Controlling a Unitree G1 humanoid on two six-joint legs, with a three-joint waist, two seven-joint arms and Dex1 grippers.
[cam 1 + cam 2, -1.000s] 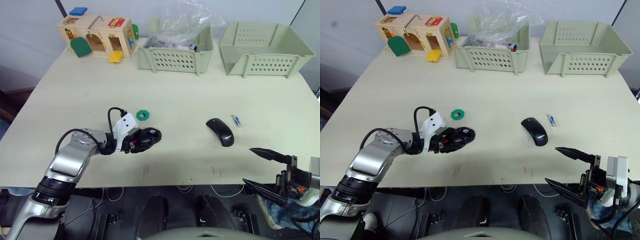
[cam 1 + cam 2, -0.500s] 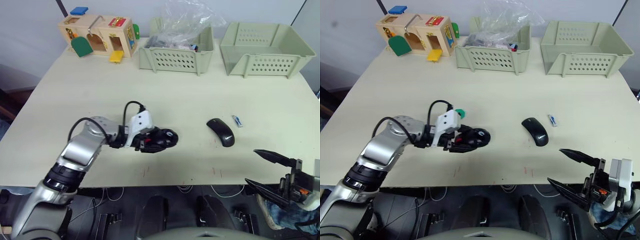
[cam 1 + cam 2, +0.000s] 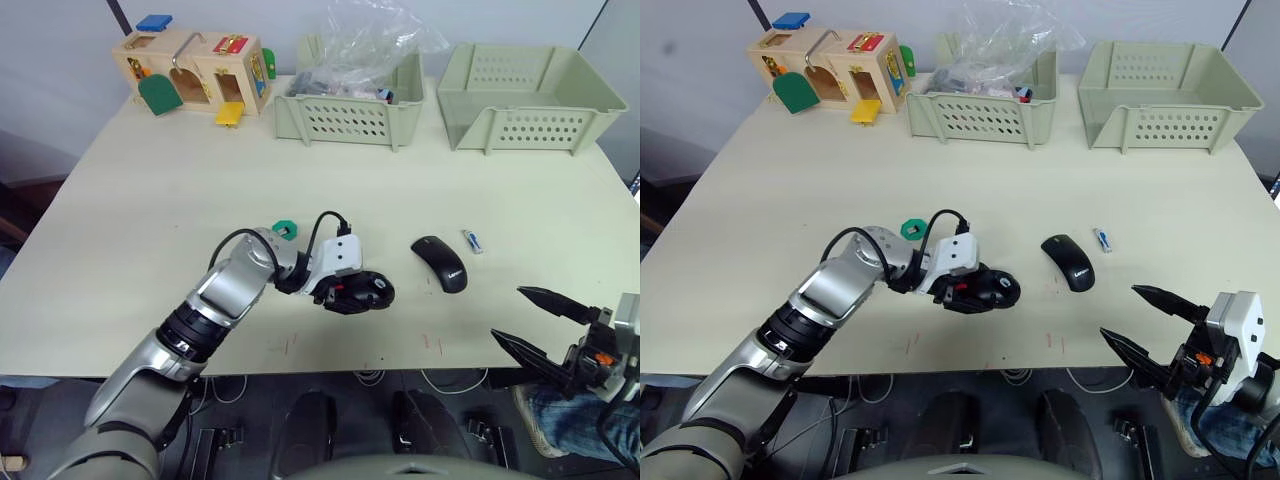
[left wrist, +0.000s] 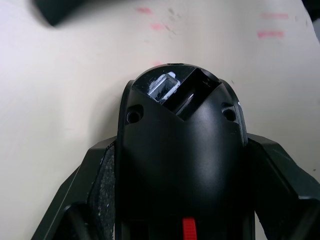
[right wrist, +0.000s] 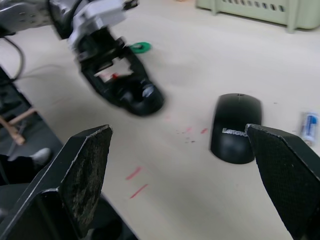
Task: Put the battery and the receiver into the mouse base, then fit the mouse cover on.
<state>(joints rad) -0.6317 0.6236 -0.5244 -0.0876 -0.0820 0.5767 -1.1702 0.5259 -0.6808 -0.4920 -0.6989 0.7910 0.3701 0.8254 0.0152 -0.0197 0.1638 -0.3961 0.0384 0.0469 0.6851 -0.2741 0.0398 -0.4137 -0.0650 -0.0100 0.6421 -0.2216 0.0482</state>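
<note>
My left gripper (image 3: 352, 294) is shut on the mouse base (image 3: 371, 291), a black body with a red patch, which rests on the table near the middle front. In the left wrist view the mouse base (image 4: 182, 145) sits between both fingers (image 4: 87, 197), and a silvery part shows in a recess at its far end. I cannot tell whether that is the receiver. The mouse cover (image 3: 440, 264) lies a short way right of the base. Just beyond it lies the small blue-and-silver battery (image 3: 474, 241). My right gripper (image 3: 537, 320) hangs open off the table's front right edge.
A green disc (image 3: 285, 230) lies behind my left wrist. At the table's back stand a wooden toy box (image 3: 195, 70), a basket holding a plastic bag (image 3: 352, 110) and an empty basket (image 3: 530, 95). Faint red marks dot the front edge.
My left gripper has slid the mouse base to the right across the table, closer to the mouse cover. The right gripper has shifted slightly right and stays open.
</note>
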